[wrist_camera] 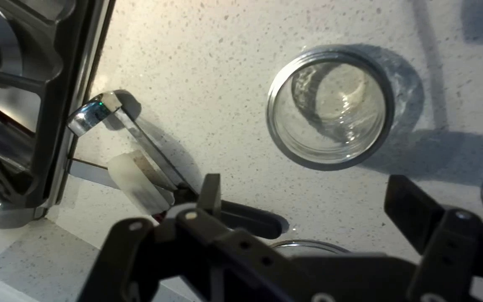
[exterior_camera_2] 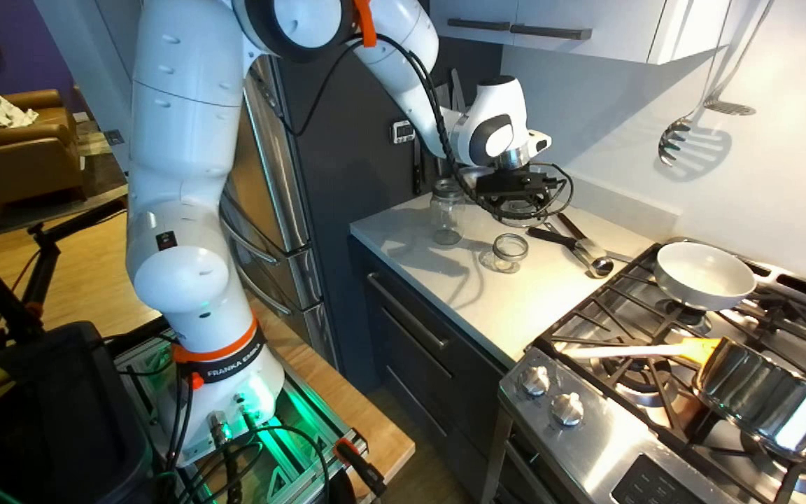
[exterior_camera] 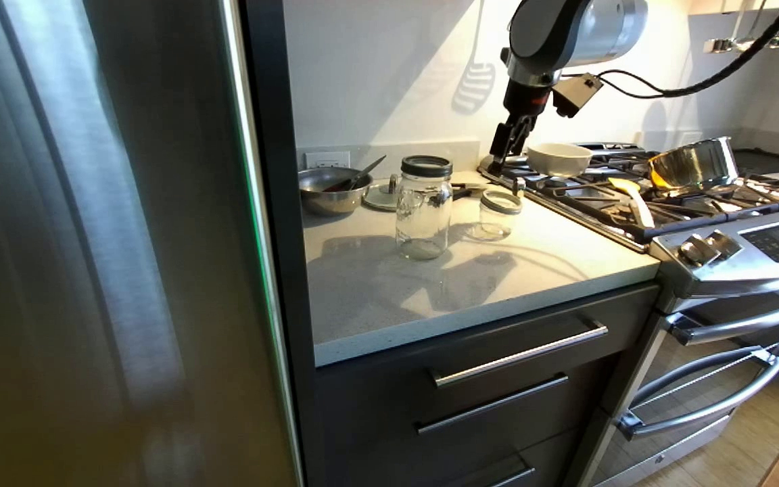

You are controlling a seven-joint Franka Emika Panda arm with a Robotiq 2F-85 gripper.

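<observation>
My gripper point(wrist_camera: 304, 197) is open and empty above the countertop, its two black fingers spread wide in the wrist view. In an exterior view the gripper point(exterior_camera: 508, 149) hangs above the back of the counter by the stove. An open short glass jar point(wrist_camera: 329, 163) stands just ahead of the fingertips, not touched; it shows in both exterior views point(exterior_camera: 498, 220) point(exterior_camera_2: 510, 248). A black utensil handle point(wrist_camera: 250, 219) lies under the left finger, with a metal-headed utensil point(wrist_camera: 90, 115) beside it. A clear round lid point(wrist_camera: 304, 244) is mostly hidden by the gripper.
A tall glass jar point(exterior_camera: 423, 216) stands beside the short jar, near the dark fridge panel point(exterior_camera_2: 354, 105). A metal bowl point(exterior_camera: 332, 196) sits at the back wall. The stove holds a white bowl point(exterior_camera_2: 704, 276), a tilted steel pot point(exterior_camera_2: 774, 399) and a pale utensil point(exterior_camera_2: 627, 351).
</observation>
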